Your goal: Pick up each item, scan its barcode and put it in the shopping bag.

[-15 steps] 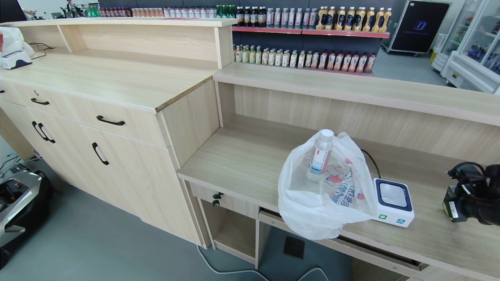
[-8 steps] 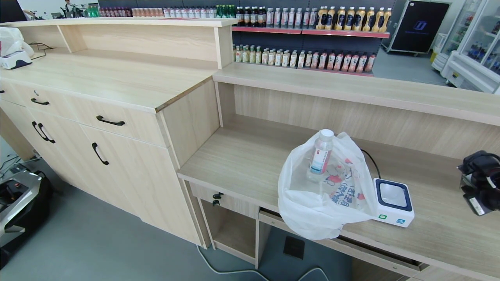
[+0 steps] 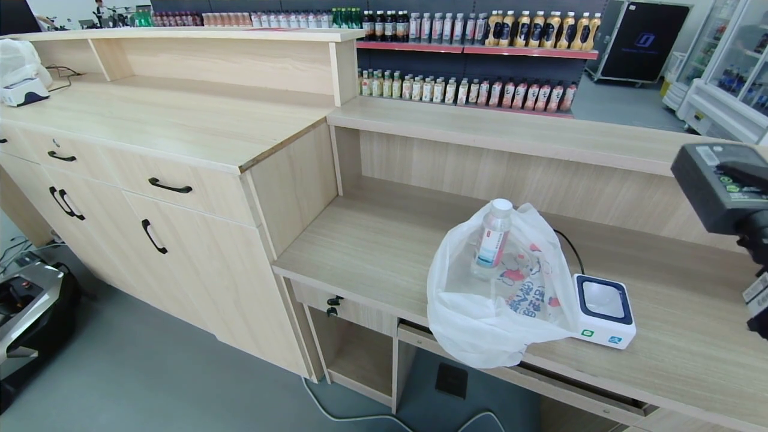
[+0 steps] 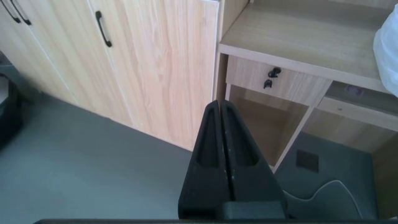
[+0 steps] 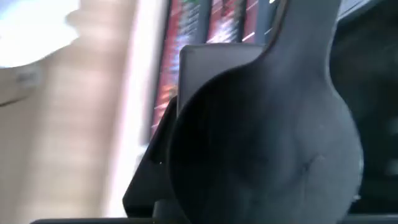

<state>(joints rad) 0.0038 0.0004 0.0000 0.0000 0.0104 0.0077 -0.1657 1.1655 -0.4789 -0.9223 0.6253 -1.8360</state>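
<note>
A white plastic shopping bag (image 3: 480, 327) stands open on the lower counter (image 3: 372, 240). A clear water bottle (image 3: 494, 235) with a white cap stands upright inside it. A white barcode scanner (image 3: 603, 309) with a dark-framed window sits against the bag on its right. My right arm's wrist (image 3: 720, 186) hangs high at the right edge, above and right of the scanner. My right gripper (image 5: 249, 143) is a dark blurred mass close to the lens. My left gripper (image 4: 222, 118) is shut with nothing in it, well above the grey floor in front of the cabinet doors.
A taller cabinet (image 3: 180, 132) with drawers and black handles stands left of the lower counter. A raised ledge (image 3: 540, 135) runs behind the counter, with shelves of drink bottles (image 3: 468, 60) beyond it. Below the counter are an open cubby (image 4: 267, 124) and a floor cable (image 3: 360, 414).
My right arm has risen from low over the counter's right end to high at the right edge. The bag, bottle and scanner have not moved.
</note>
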